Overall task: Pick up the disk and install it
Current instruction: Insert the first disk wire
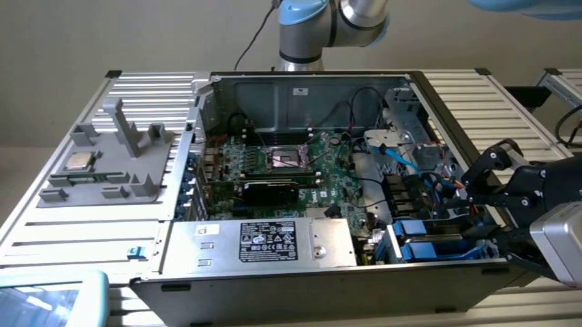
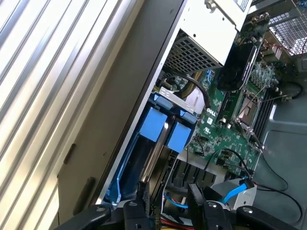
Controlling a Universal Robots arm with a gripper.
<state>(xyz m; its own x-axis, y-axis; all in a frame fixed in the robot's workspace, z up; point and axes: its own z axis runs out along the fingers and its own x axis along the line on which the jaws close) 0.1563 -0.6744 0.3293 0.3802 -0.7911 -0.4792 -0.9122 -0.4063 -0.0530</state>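
The disk [image 2: 154, 155] stands on edge in the blue drive bay [image 2: 127, 167] at a corner of the open computer case [image 1: 272, 279], directly ahead of the tool [image 2: 168, 194]. The tool is open, its fingers spread apart and clamping nothing. One finger [image 2: 142, 194] is just at the disk's near edge, the other off to its side above the cables [image 2: 175, 201].

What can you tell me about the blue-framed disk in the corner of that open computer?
The disk shows bright blue plastic tabs and rails around a thin grey metal edge. It sits down inside the case, in the near corner at the exterior view's right, not far from the silver box. The tool hangs open just over its end; whether they touch cannot be told.
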